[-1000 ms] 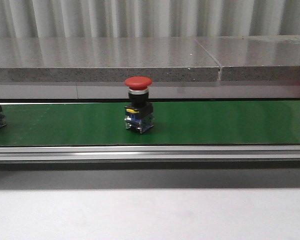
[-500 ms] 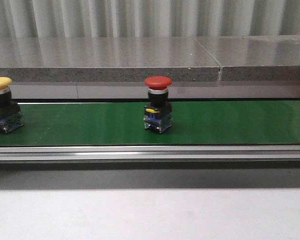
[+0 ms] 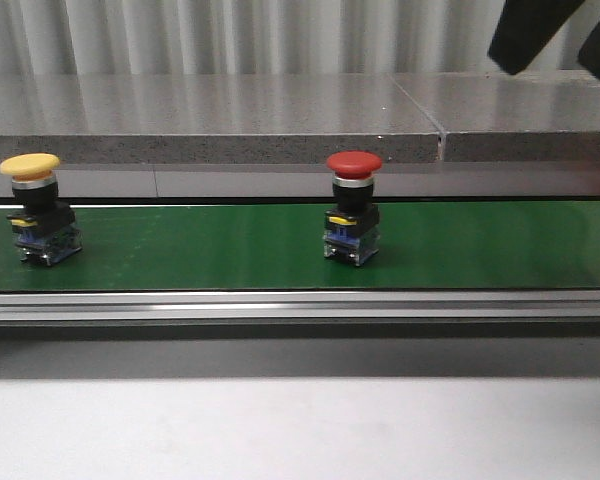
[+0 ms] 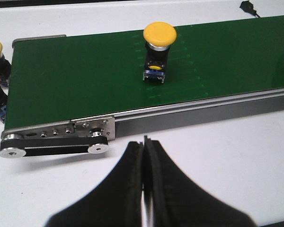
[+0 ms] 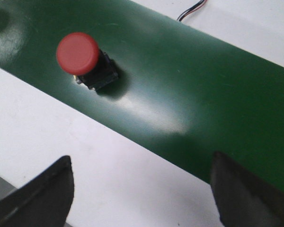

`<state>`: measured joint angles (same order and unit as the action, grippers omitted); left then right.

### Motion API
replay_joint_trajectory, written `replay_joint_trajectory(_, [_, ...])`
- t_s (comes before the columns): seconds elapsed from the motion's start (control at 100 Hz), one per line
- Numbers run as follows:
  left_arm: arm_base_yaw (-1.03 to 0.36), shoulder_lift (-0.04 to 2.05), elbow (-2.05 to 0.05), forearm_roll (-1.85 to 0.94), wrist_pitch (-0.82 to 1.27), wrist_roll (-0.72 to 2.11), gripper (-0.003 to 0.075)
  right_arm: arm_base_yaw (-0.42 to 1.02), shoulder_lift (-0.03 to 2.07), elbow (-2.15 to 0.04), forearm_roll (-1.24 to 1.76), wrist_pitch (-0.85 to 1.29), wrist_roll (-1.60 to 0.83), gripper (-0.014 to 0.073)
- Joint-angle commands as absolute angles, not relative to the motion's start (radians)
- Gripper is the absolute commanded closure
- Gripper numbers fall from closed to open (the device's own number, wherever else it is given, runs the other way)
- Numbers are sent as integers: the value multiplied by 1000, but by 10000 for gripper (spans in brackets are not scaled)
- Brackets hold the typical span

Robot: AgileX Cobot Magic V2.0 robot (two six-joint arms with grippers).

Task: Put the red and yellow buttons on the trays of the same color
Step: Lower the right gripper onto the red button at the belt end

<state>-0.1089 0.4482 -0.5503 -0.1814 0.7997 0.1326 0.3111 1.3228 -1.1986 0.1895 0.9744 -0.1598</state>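
A: What is different now on the green conveyor belt (image 3: 180, 250)?

B: The red button (image 3: 353, 221) and the yellow button (image 3: 37, 222) both moved to the right. The right gripper (image 3: 558, 38) also appeared at top right.

An industrial-style test bench: a green conveyor belt (image 3: 180, 250) with aluminium rails before a corrugated metal wall (image 3: 230, 35).

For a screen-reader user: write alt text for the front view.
A red button stands upright near the middle of a green conveyor belt, with a yellow button upright near its left end. Behind runs a grey stone ledge; the dark tips of the right gripper show at the top right corner.
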Motion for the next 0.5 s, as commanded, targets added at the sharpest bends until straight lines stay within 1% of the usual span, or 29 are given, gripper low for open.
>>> replay_joint_trajectory(0.0, [-117, 454, -575, -203, 737, 131, 741, 334, 1354, -1264, 202, 966, -184, 5])
replay_joint_trajectory(0.24, [-117, 454, -575, -203, 737, 131, 741, 380, 1510, -1361, 202, 1044, -279, 5])
replay_joint_trajectory(0.49, [-117, 454, -575, -203, 737, 131, 741, 380, 1631, -1400, 202, 994, -279, 5])
